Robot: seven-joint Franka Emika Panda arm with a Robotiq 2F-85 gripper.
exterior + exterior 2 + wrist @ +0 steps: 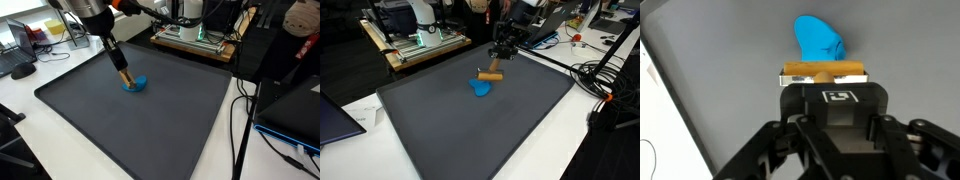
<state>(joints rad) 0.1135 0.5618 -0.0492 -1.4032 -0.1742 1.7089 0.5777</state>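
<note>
End effector (824, 80) clamped on tan wooden roller (805, 70), over dark mat (180, 120); contact with mat unclear. Blue object (818, 40) lies on mat at 12 o'clock of roller in wrist view

Gripper fingers: in the wrist view the black Robotiq gripper (823, 76) covers most of its own fingers with its housing, so the tips cannot be made out.
Tan wooden roller (823, 71): only a narrow strip shows above the housing; its full length is visible there.
Bright blue crumpled lump (818, 40): its lower edge is hidden behind the roller. The material is too small to tell in both exterior views, and contact with the roller is unclear.
Dark grey table mat (180, 120): near corner cut off by the bottom edge.
Robot arm (85, 10): upper links cut off by the top edge.
Desk clutter (40, 35): blurred, too small to identify.
</note>
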